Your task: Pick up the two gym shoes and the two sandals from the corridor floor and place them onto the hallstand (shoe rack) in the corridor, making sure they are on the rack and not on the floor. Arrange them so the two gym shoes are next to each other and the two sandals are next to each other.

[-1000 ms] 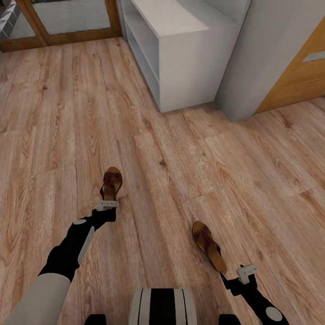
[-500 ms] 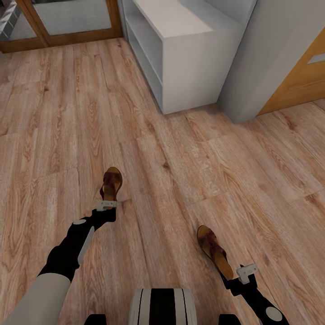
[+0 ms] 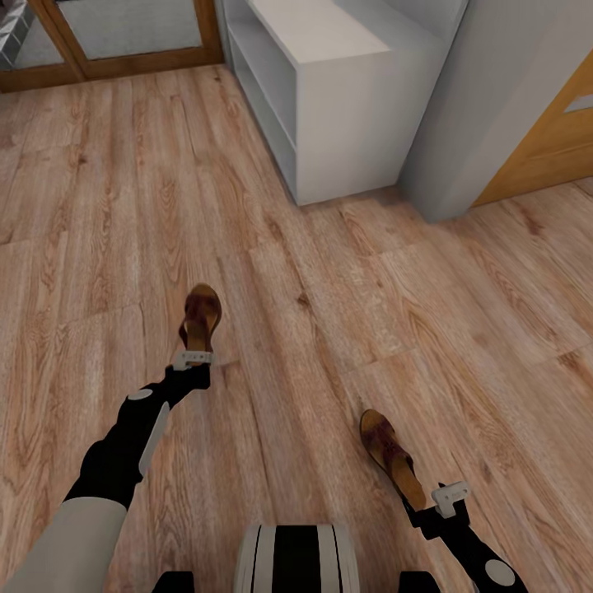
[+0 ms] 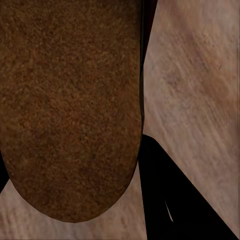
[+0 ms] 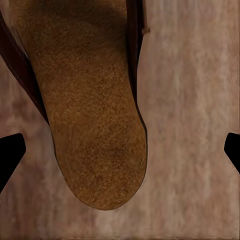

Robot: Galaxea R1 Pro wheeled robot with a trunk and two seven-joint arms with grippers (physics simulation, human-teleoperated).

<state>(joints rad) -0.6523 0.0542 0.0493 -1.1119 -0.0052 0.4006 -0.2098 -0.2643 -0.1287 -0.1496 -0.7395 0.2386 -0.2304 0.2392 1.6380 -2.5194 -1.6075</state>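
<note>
Down on the wood floor [image 3: 346,313] lies one brown sandal. Another sandal [image 3: 200,317] is held in the left gripper [image 3: 191,360], by its heel end. From the left wrist, this sandal's tan footbed [image 4: 70,105] looks very close, with one dark finger [image 4: 180,200] beside it. The other sandal [image 3: 393,459] lies just in front of the right gripper [image 3: 449,497]. From the right wrist, its heel [image 5: 95,130] sits between two dark fingertips [image 5: 10,155] set wide apart, not touching it. Farther off stands the pale rack [image 3: 346,107], with a wooden door [image 3: 552,140] beside it.
</note>
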